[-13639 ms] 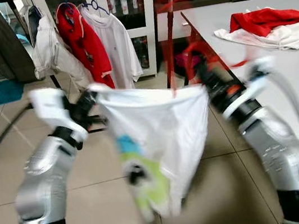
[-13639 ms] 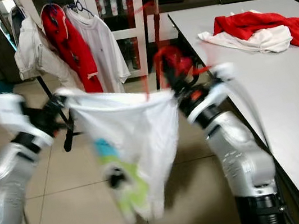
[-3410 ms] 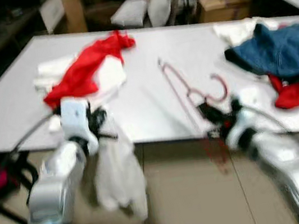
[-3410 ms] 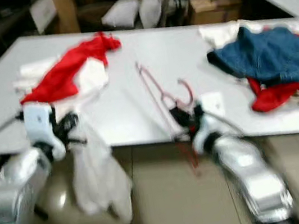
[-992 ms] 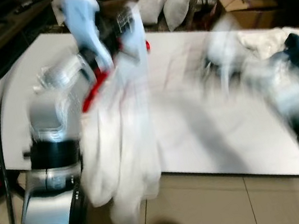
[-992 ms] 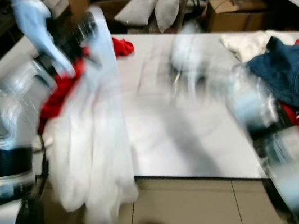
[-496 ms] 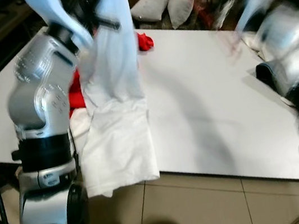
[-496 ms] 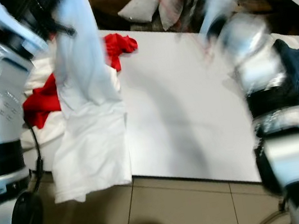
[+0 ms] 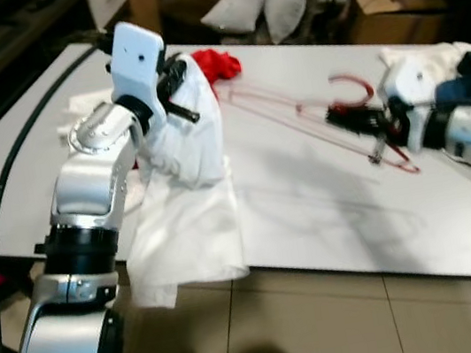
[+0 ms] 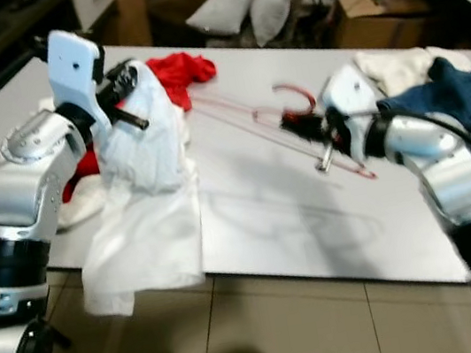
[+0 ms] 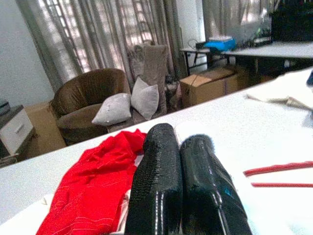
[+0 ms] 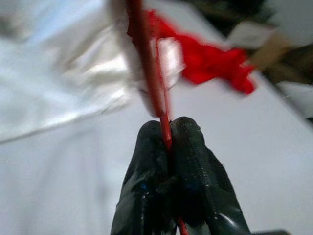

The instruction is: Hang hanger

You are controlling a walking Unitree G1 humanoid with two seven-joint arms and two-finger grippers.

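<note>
Your right gripper is pinched tight on a bar of the thin red wire hanger; half a second ago that arm was swung up high and blurred, and now it has come down so the hanger lies flat on the white counter, its hook curling at about 12 o'clock from the gripper and its long bars running off toward 10 o'clock; your left gripper, fingers pressed together on the white cotton garment, is held above the counter, so the cloth now sits bunched at the counter's near edge with its lower part hanging over toward the tiled floor; beyond it, at roughly 1 o'clock from the left gripper, lies a crumpled red cloth, and past your right arm a blue denim piece; judging from this, both items are set down for threading the hanger into the garment, so hanging is not yet near.
</note>
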